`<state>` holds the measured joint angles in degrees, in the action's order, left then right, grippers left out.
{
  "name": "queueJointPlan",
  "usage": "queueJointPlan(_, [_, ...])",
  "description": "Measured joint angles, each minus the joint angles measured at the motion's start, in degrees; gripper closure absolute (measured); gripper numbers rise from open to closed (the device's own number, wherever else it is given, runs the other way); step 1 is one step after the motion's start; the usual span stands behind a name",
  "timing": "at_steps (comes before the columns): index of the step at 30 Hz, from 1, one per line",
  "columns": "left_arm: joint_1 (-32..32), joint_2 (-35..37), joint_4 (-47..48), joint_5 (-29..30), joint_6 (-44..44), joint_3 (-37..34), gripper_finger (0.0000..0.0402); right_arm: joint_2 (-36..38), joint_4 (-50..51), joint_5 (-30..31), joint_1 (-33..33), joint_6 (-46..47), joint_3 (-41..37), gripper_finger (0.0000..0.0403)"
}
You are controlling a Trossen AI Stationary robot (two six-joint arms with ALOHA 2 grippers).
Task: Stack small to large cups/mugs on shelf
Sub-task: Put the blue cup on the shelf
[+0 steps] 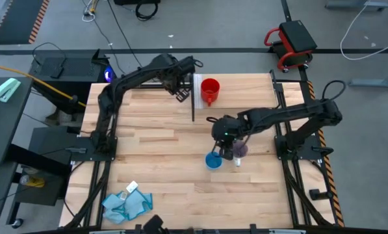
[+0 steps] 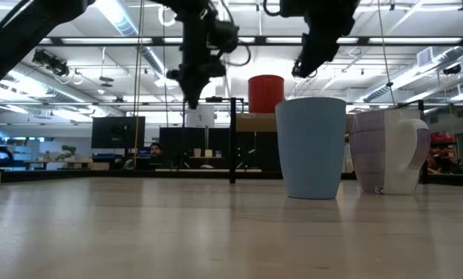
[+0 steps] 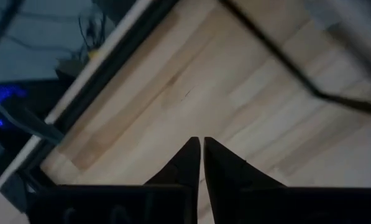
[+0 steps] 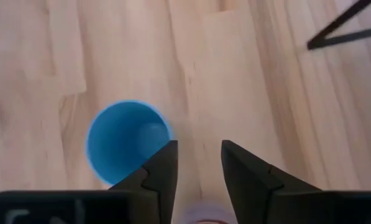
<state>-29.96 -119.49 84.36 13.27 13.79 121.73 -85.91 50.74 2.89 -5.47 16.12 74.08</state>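
Note:
The red mug (image 1: pixel 210 90) (image 2: pixel 266 94) stands upright on the shelf (image 1: pixel 197 84) at the table's far edge. The blue cup (image 1: pixel 213 160) (image 2: pixel 312 147) (image 4: pixel 127 143) and the lilac mug (image 1: pixel 239 149) (image 2: pixel 387 151) stand upright side by side on the tabletop, right of centre. My right gripper (image 1: pixel 225 143) (image 4: pixel 199 148) hovers open above them, its fingers pointing down over the bare wood between the two. My left gripper (image 1: pixel 181 95) (image 3: pixel 201 142) is shut and empty, hanging just left of the shelf.
A black shelf post (image 1: pixel 192 107) stands between my two grippers. A light-blue cloth (image 1: pixel 127 204) lies crumpled at the near left corner. Bare tabletop (image 1: pixel 155 143) spreads across the middle and left.

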Motion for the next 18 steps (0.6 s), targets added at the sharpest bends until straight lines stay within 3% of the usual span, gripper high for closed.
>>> queueJointPlan(9, [-3.6,2.4,-2.3,-2.3,-3.7,-13.6,0.0374,-2.5,4.8,0.0,2.8,-1.8,4.2,0.0274])
queueJointPlan(18, [-1.5,18.9,-15.2,-5.9,-3.0,-37.2,0.0366,-2.6,5.0,-1.9,6.5,-3.1,1.0,0.0275])
